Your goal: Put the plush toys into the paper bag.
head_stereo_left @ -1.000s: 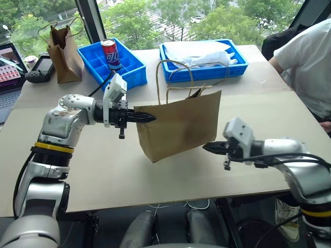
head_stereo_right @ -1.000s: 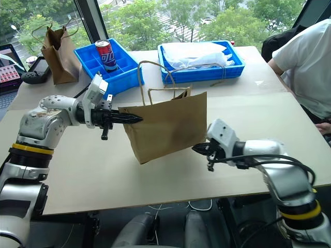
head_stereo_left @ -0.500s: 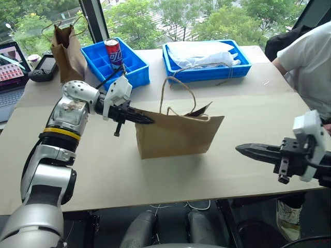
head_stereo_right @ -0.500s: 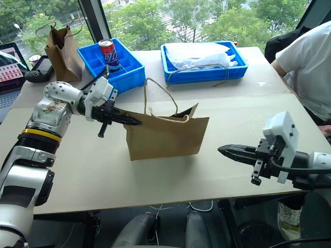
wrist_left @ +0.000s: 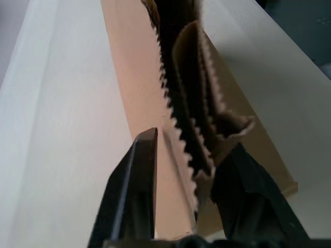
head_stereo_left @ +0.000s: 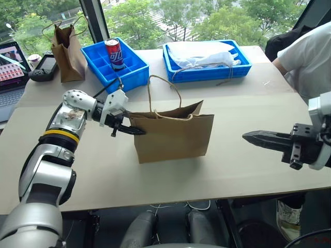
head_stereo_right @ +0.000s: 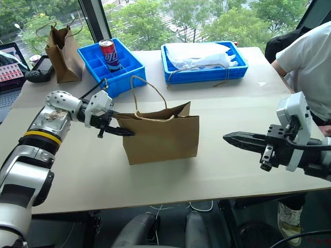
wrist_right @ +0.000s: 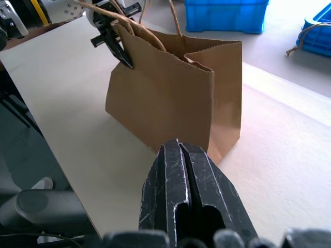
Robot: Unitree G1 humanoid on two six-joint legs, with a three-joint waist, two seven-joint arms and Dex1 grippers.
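Observation:
The paper bag (head_stereo_left: 173, 137) stands upright on the table (head_stereo_left: 248, 111), its string handles (head_stereo_left: 161, 85) looping up above the mouth. My left gripper (head_stereo_left: 137, 132) is at the top left corner of the bag. It is open, with one finger on either side of the serrated rim (wrist_left: 176, 134). My right gripper (head_stereo_left: 248, 137) hovers over the table well to the right of the bag, shut with nothing in it, pointing towards the bag (wrist_right: 170, 98). The plush toys are out of view.
At the back stand a narrower, darker paper bag (head_stereo_left: 66, 46), a blue compartment tray (head_stereo_left: 132, 64) with a red can (head_stereo_left: 114, 52), and a blue tray (head_stereo_left: 207, 70) of white plastic. A laptop (head_stereo_left: 10, 67) lies at far left. A person in white (head_stereo_left: 310, 57) sits at right.
The bag, held up and tilted a second ago, has come down to stand on the table. My left gripper has opened at its rim. My right gripper has drawn away to the right, still shut.

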